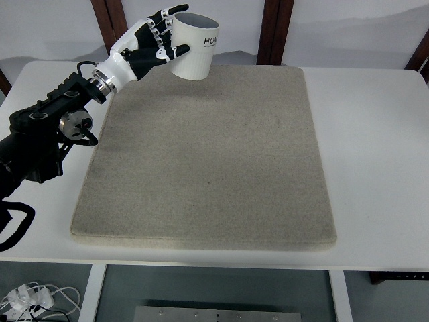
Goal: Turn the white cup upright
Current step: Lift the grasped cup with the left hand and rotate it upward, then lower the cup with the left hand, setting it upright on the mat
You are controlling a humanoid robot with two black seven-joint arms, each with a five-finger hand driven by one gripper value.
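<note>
The cup (193, 48) is gripped by the fingers (163, 33) of the left hand (149, 41) at the far left corner of the mat (208, 161), mouth up and slightly tilted. The flip looks nearly done; setting down and release are judged to remain.

the white cup (194, 48) reads "hom", the rest cut off.

The left hand (155, 40) held the white cup (194, 47) at the far left corner of the grey mat (208, 154). Its fingers (167, 15) were curled around the cup's side. The cup stood nearly upright, mouth up. The mat lay on a white table (375, 147).
</note>
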